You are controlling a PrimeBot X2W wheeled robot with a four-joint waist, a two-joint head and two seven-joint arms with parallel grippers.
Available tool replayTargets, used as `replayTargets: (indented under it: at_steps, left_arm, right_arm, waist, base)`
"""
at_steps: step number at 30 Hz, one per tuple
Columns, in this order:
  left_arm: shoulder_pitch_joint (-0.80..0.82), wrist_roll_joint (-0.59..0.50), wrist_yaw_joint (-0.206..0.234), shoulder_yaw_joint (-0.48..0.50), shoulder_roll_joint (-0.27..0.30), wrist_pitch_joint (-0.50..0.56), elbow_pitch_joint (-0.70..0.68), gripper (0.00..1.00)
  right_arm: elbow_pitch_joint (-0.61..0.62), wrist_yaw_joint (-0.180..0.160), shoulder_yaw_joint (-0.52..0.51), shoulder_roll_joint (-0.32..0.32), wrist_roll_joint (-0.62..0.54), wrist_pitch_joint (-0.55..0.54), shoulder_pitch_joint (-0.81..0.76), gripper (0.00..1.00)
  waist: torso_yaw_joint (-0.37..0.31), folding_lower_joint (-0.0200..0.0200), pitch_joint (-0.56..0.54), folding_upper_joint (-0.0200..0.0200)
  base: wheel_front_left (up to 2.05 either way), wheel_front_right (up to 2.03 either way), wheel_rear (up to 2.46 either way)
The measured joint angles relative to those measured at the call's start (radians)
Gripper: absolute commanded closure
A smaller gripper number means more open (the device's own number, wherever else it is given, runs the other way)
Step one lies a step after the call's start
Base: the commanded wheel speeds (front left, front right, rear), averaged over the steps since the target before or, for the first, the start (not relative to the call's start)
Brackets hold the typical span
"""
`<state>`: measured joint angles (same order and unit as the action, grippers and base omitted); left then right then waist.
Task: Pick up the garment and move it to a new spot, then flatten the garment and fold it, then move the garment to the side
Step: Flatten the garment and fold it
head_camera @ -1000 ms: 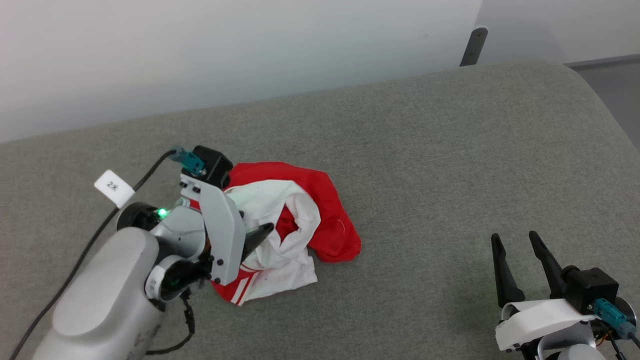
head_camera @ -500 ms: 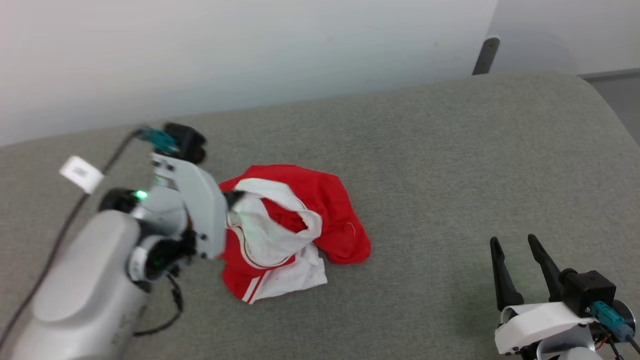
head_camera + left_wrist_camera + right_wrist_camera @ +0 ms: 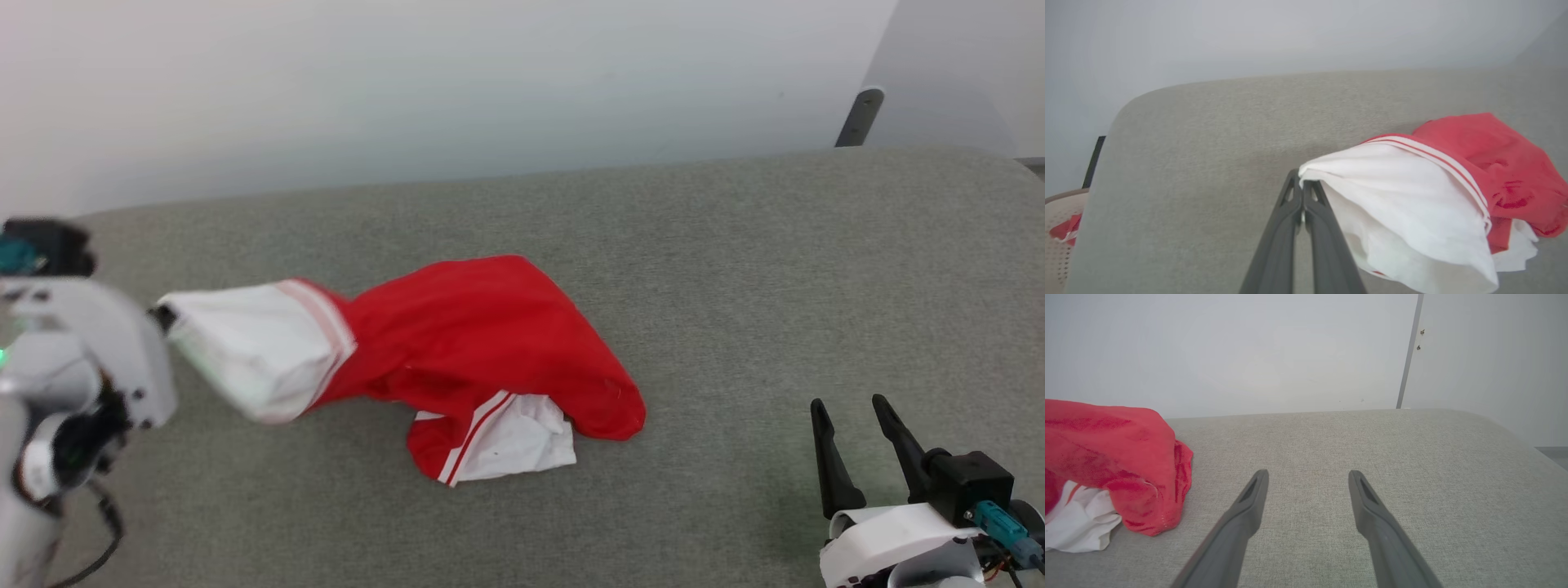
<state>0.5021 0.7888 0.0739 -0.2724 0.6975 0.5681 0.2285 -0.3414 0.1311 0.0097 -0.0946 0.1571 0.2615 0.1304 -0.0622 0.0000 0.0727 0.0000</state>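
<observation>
Left gripper (image 3: 1302, 184) pinches the shirt (image 3: 482, 327) by its white sleeve
Thin edge hold may slip as it drags; right gripper (image 3: 847, 402) spread, idle at near right.

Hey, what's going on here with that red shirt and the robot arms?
A two-armed robot is handling a red and white shirt on a grey padded surface. Its left gripper is shut on the edge of one white sleeve and holds it stretched out to the robot's left, while the rest of the shirt lies bunched up. The right gripper is open and empty, off to the shirt's right. Nothing is flattened or folded yet.
</observation>
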Motion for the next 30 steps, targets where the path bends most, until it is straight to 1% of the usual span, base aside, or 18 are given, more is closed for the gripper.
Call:
replayTargets:
  at_steps: [2, 5, 7, 11, 16, 18, 21, 22, 23, 24, 25, 30]
  left_arm:
    - [-0.039, -0.003, 0.017, 0.026, 0.021, -0.030, 0.021, 1.00]
    - [-0.087, -0.001, 0.037, 0.060, 0.035, -0.074, 0.069, 1.00]
    - [-0.121, 0.003, 0.046, 0.072, 0.037, -0.096, 0.109, 1.00]
    - [-0.169, 0.013, 0.046, 0.088, 0.028, -0.144, 0.197, 1.00]
    - [-0.182, 0.026, 0.031, 0.088, -0.008, -0.192, 0.298, 1.00]
    - [-0.180, 0.030, 0.016, 0.087, -0.022, -0.214, 0.338, 1.00]
    - [-0.172, 0.032, -0.019, 0.075, -0.045, -0.236, 0.388, 1.00]
    - [-0.166, 0.032, -0.029, 0.072, -0.050, -0.242, 0.400, 0.75]
    - [-0.156, 0.035, -0.037, 0.072, -0.055, -0.249, 0.410, 0.53]
    - [-0.147, 0.038, -0.041, 0.071, -0.058, -0.256, 0.417, 0.19]
    - [-0.138, 0.037, -0.048, 0.069, -0.061, -0.262, 0.424, 0.01]
    - [-0.123, 0.038, -0.065, 0.066, -0.067, -0.291, 0.417, 0.00]
  right_arm:
    - [-0.001, 0.000, 0.002, -0.001, 0.000, 0.000, 0.000, 0.00]
    - [-0.002, 0.000, 0.006, -0.006, 0.000, 0.000, 0.000, 0.00]
    - [-0.005, 0.000, 0.011, -0.009, 0.000, 0.000, 0.000, 0.00]
    - [-0.007, 0.000, 0.021, -0.011, 0.000, 0.000, 0.001, 0.00]
    - [-0.013, 0.000, 0.029, -0.015, 0.002, 0.000, 0.002, 0.00]
    - [-0.013, 0.000, 0.032, -0.014, 0.001, 0.000, 0.003, 0.00]
    - [-0.015, 0.000, 0.040, -0.014, 0.001, 0.000, 0.005, 0.00]
    - [-0.016, 0.000, 0.044, -0.015, 0.001, 0.000, 0.005, 0.00]
    - [-0.017, 0.000, 0.047, -0.016, 0.002, -0.001, 0.005, 0.00]
    - [-0.017, 0.000, 0.051, -0.017, 0.002, -0.001, 0.006, 0.00]
    - [-0.018, 0.000, 0.053, -0.018, 0.003, -0.002, 0.006, 0.00]
    - [-0.012, 0.000, 0.064, -0.026, 0.010, -0.012, 0.003, 0.00]
  waist:
    - [0.007, 0.0000, 0.001, 0.0000]
    - [0.014, 0.0000, 0.006, 0.0000]
    - [0.015, 0.0000, 0.010, 0.0000]
    - [0.014, 0.0000, 0.019, 0.0000]
    - [0.013, 0.0000, 0.025, 0.0000]
    - [0.013, 0.0000, 0.026, 0.0000]
    - [0.015, 0.0000, 0.023, 0.0000]
    - [0.016, 0.0000, 0.021, 0.0000]
    - [0.017, 0.0000, 0.019, 0.0000]
    - [0.019, 0.0000, 0.016, 0.0000]
    - [0.021, 0.0000, 0.012, 0.0000]
    - [0.038, 0.0000, -0.009, 0.0000]
  base:
    - [0.00, 0.00, 0.00]
    - [0.00, 0.00, 0.00]
    - [0.00, 0.00, 0.00]
    - [0.00, 0.00, 0.00]
    - [0.00, 0.00, 0.00]
    - [0.00, 0.00, 0.00]
    - [0.00, 0.00, 0.00]
    - [0.00, 0.00, 0.00]
    - [0.00, 0.00, 0.00]
    - [0.00, 0.00, 0.00]
    - [0.00, 0.00, 0.00]
    - [0.00, 0.00, 0.00]
